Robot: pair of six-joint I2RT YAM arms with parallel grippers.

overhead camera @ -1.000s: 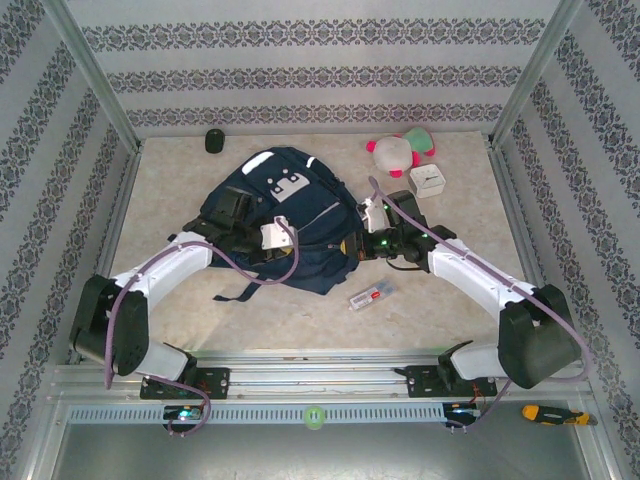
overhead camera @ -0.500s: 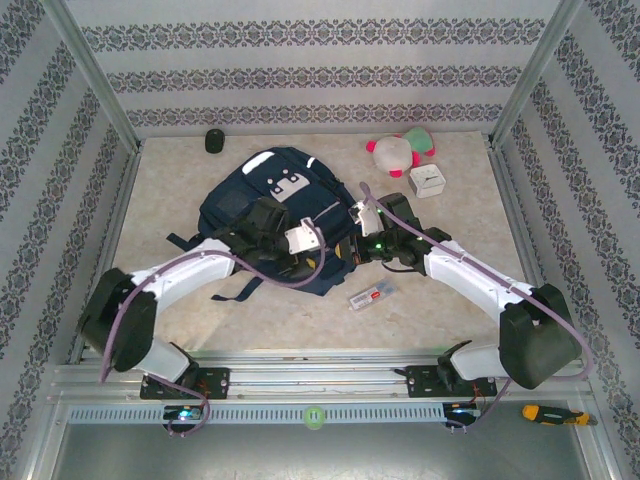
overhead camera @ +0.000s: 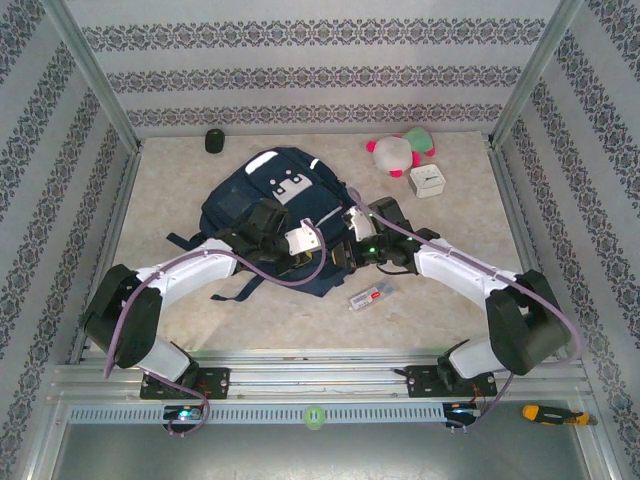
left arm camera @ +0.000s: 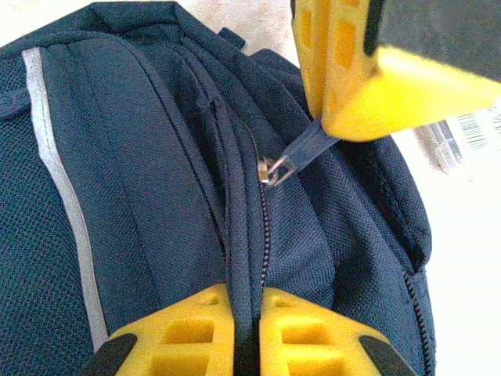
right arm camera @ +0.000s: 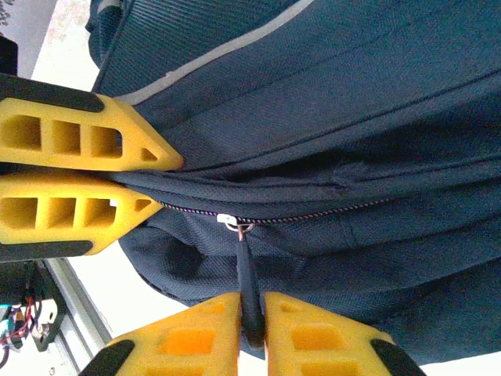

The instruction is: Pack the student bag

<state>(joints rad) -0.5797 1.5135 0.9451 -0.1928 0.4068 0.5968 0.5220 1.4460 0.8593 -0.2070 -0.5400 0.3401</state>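
Now, student bag (overhead camera: 275, 215) lies flat on the bench (overhead camera: 450, 300), left of centre, both arms reaching onto its near edge; plush toy (overhead camera: 400, 150), white box (overhead camera: 428, 180) and a small packet (overhead camera: 370, 296) lie outside it, so packing looks barely begun.

Left jaws are closed on a fold of bag fabric right at the zipper line; right jaws are closed on the dark zipper pull (right arm camera: 246, 274), which hangs from the slider (left arm camera: 268, 170); the two sets of jaws sit near each other, with a short run of zipper teeth between them.

Risks, as judged:
- the pull is thin and pinched near its end; a tug off the zipper line could slip it out of the right jaws;
- the left pinch holds only a small fold; if it gives, the whole bag would drag across the bench instead of the slider running;
- loose fabric lies along the teeth and could snag in the slider;
- jaws this close could knock together if the pull goes toward the left side.

Against the frame a second ago: left arm has shifted a little rightward at the bag's near middle; right arm has edged a little leftward; bag and packet sit much as before.
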